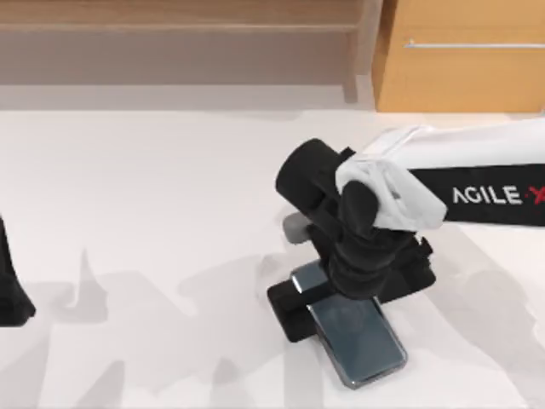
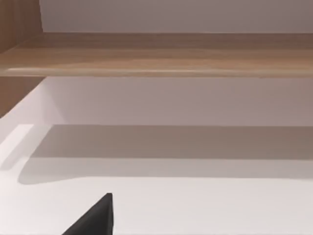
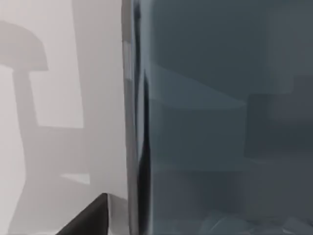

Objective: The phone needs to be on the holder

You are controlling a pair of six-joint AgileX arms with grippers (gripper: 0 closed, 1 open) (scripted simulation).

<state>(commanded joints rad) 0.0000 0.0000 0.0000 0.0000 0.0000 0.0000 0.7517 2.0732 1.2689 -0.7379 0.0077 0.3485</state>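
White table [image 1: 153, 213] takes up most of the top view, its surface streaked with soft grey shadows along the near edge. Behind it, along the far side, there's a wooden shelf [image 1: 179, 30] with a pale recess under it, and an upright wooden post at its right end. Right of that stands a wooden cabinet [image 1: 460, 77] with a thin metal handle [image 1: 473, 44] running across its front.

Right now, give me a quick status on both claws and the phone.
Right claw low over the flat dark blue-grey glossy phone. Phone lies on the table. Left claw parked at the table's left edge. Nothing in the way.
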